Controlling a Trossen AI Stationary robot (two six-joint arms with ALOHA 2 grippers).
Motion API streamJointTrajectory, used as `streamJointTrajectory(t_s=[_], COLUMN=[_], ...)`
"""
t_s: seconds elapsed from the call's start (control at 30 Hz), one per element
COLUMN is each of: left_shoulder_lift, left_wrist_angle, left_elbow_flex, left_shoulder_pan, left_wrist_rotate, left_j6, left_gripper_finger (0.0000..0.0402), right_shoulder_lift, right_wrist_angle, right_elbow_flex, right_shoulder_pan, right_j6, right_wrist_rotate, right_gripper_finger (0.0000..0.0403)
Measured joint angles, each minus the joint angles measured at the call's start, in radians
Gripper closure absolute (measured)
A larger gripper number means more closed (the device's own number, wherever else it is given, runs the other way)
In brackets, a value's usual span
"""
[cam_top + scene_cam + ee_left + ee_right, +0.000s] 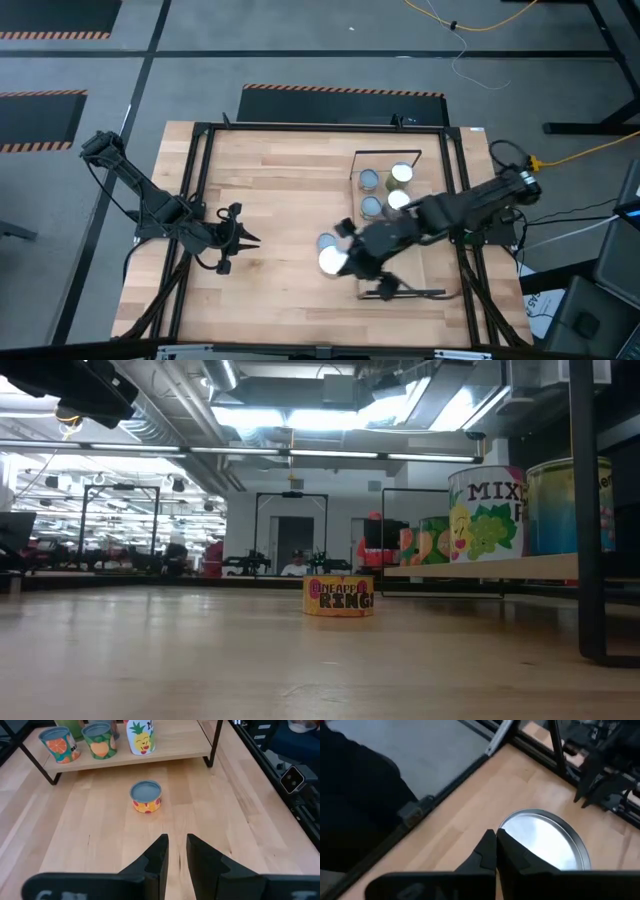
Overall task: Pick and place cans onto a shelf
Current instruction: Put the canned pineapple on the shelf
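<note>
Six cans (383, 190) already stand on the shelf (430, 262), crowded at its far end near the surface's (280, 180) right edge. One is left on the surface just beside the shelf — a small pineapple-ring can (146, 796). The right gripper (496, 837) holds a silver-topped one in the air, jaws together on its rim. The left gripper (177, 850) waits near the left edge, jaws a little apart and empty. So the job looks over halfway done — two cans to go.
</note>
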Motion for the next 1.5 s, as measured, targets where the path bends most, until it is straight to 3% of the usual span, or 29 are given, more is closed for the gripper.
streamJointTrajectory(t_s=[0.33, 0.5, 0.7, 0.93, 1.13, 1.5], left_shoulder_lift=[0.0, 0.0, 0.0, 0.0, 0.0, 0.0], left_wrist_angle=[0.0, 0.003, 0.026, 0.056, 0.096, 0.132], left_elbow_flex=[0.0, 0.0, 0.0, 0.0, 0.0, 0.0], left_shoulder_pan=[0.0, 0.0, 0.0, 0.0, 0.0, 0.0], left_wrist_rotate=[0.0, -0.002, -0.002, -0.007, -0.01, -0.012], left_j6=[-0.047, -0.048, -0.052, -0.052, -0.053, -0.053], left_gripper_finger=[0.034, 0.034, 0.034, 0.034, 0.034, 0.034], right_shoulder_lift=[-0.151, -0.224, -0.359, -0.543, -0.656, -0.714], right_wrist_angle=[-0.29, -0.294, -0.175, -0.052, 0.063, 0.224], right_elbow_flex=[-0.017, -0.172, -0.41, -0.667, -0.849, -1.045], right_shoulder_pan=[0.207, 0.328, 0.425, 0.523, 0.553, 0.553], right_j6=[0.21, 0.334, 0.473, 0.586, 0.588, 0.566], right_wrist_rotate=[0.285, 0.388, 0.495, 0.547, 0.561, 0.546], right_gripper_finger=[0.0403, 0.0403, 0.0403, 0.0403, 0.0403, 0.0403])
